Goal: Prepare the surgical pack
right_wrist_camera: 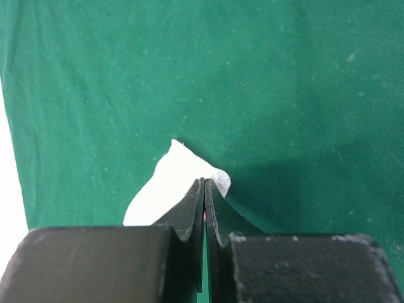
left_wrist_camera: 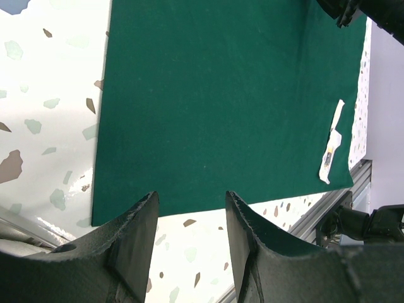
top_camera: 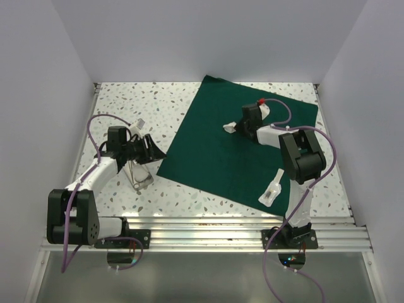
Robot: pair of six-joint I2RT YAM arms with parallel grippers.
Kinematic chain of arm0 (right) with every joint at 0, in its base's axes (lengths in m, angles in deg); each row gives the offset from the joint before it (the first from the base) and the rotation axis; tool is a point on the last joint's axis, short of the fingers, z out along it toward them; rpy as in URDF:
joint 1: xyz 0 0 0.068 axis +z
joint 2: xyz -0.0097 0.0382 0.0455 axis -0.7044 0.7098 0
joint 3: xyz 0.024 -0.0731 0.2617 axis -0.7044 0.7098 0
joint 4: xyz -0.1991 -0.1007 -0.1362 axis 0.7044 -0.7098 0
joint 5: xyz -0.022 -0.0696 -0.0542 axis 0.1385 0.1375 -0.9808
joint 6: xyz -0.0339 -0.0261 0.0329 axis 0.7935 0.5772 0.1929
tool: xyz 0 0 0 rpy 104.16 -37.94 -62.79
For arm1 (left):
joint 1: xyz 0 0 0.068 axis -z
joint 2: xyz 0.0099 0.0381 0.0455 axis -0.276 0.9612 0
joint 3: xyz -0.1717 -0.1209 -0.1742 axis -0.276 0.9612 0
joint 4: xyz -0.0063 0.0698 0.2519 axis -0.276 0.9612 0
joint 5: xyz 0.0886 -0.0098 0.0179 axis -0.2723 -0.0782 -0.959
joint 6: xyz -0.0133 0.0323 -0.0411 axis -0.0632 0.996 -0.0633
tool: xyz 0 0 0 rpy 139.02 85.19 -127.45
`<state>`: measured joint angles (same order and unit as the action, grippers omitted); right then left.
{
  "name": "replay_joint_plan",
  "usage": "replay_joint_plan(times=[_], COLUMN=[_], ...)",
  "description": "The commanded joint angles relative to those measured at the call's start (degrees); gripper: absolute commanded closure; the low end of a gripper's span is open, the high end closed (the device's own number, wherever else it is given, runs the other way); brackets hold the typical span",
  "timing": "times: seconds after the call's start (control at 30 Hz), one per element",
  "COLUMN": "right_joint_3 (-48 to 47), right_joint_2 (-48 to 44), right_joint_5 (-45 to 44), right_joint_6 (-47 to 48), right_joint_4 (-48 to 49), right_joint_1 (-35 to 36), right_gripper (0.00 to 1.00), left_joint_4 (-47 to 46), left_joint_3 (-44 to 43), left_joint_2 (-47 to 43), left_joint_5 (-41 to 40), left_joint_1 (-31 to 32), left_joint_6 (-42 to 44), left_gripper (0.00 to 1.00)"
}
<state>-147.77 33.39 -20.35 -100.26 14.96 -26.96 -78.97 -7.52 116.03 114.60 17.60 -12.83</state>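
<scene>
The dark green drape (top_camera: 214, 145) of the surgical pack is lying flat and unfolded, turned at an angle, across the middle and right of the speckled table (top_camera: 126, 101). At the far left I am watching the left gripper (top_camera: 154, 150) hanging just off the drape's left corner. On its wrist camera its fingers (left_wrist_camera: 136, 227) are standing apart with only cloth and tabletop showing between them. Below that arm a small container (top_camera: 140, 178) is sitting on the bare table, beside the drape and not on it.

Moving right, the right gripper (top_camera: 232, 128) is reaching over the far half of the drape. Its fingers (right_wrist_camera: 189, 214) are pressing tightly together, and they are pinching the edge of a white gauze pad (right_wrist_camera: 167, 186) that is sitting on the green cloth. Nearer me, a slim white packet (top_camera: 271, 189) is lying on the drape close to its near right edge, just beside the right arm.
</scene>
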Motion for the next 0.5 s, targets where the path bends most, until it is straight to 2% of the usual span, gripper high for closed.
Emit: replay_joint_plan(times=[0.0,0.47], right_joint_3=[-2.24,-8.48], right_joint_2=[-1.29,-1.11], right_joint_5=[0.35,4.65], right_joint_6=[2.42,4.62], right_joint_4=[1.59,2.99], right_joint_1=[-0.33,0.11], right_gripper=[1.0,1.0], left_joint_4=[-2.2,-2.37], left_joint_3=[-0.18,-0.18], left_joint_2=[-0.74,-0.82], left_joint_5=[1.0,1.0], left_joint_1=[0.44,0.44], left_joint_6=[1.04,0.51], left_gripper=[0.5,0.5])
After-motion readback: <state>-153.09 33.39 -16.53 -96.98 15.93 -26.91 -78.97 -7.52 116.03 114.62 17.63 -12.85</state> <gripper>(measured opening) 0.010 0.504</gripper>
